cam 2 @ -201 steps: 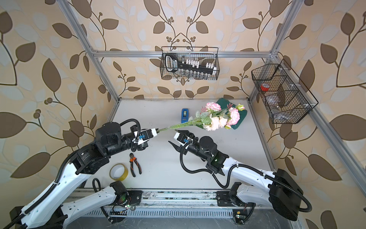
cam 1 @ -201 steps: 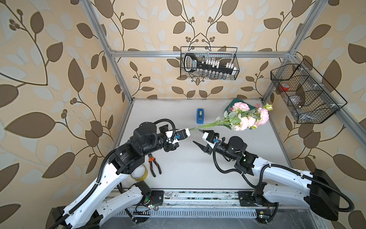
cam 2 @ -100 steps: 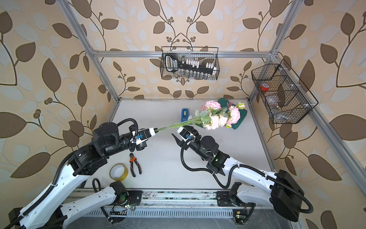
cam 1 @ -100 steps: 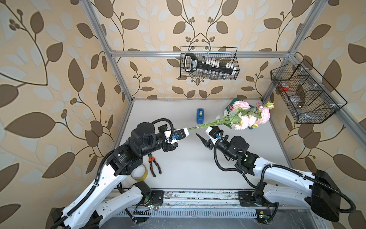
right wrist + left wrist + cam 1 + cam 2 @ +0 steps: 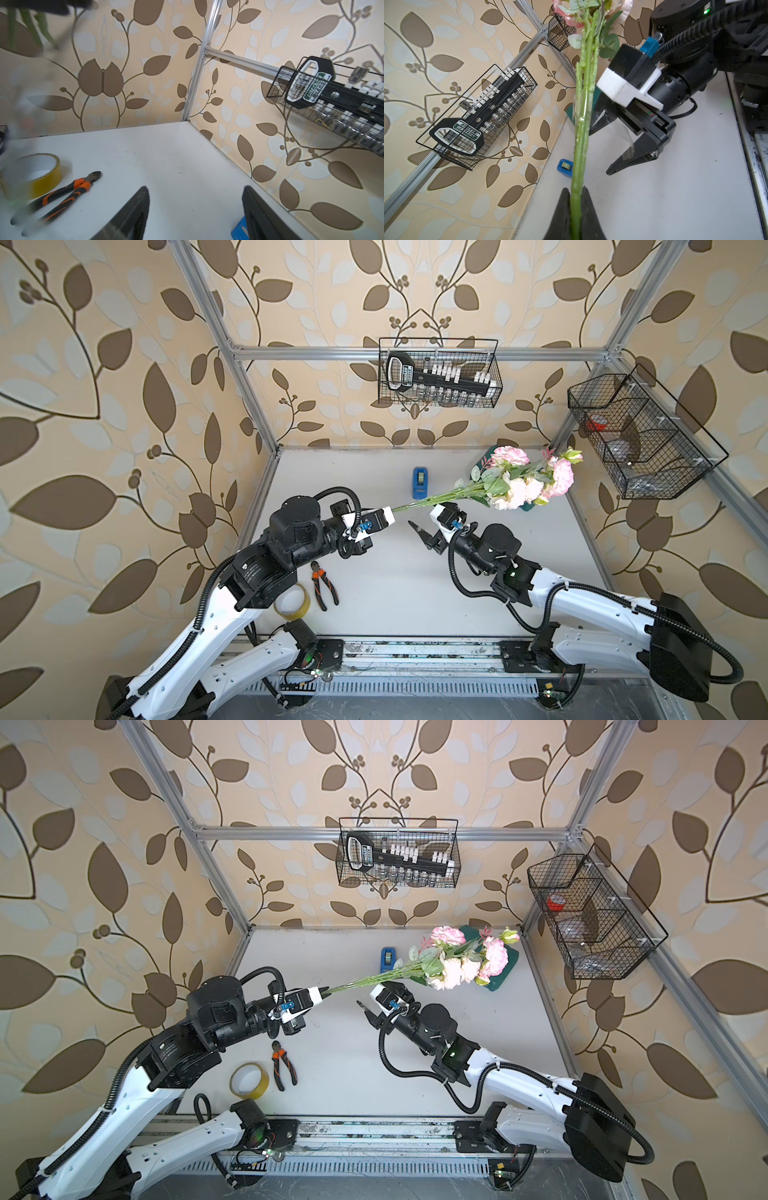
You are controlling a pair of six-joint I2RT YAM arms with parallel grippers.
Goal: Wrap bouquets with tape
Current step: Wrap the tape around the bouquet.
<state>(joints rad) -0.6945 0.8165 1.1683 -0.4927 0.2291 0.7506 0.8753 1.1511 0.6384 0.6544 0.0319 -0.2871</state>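
Observation:
My left gripper is shut on the stem ends of the bouquet. It holds the pink and cream roses out above the table towards the back right. A glossy clear film seems to wrap the stems partway up and trail towards one right finger. My right gripper is open just beneath the stems, with nothing between its fingers. The tape, a blue dispenser, stands on the table behind the stems.
A yellowish tape ring and orange-handled pliers lie near the left arm. A dark green object lies under the flowers. Wire baskets hang on the back wall and right wall.
My right gripper has moved back towards the stems, now sits right under them, and its jaws have opened wider. The left gripper keeps its hold; the flowers have risen slightly.

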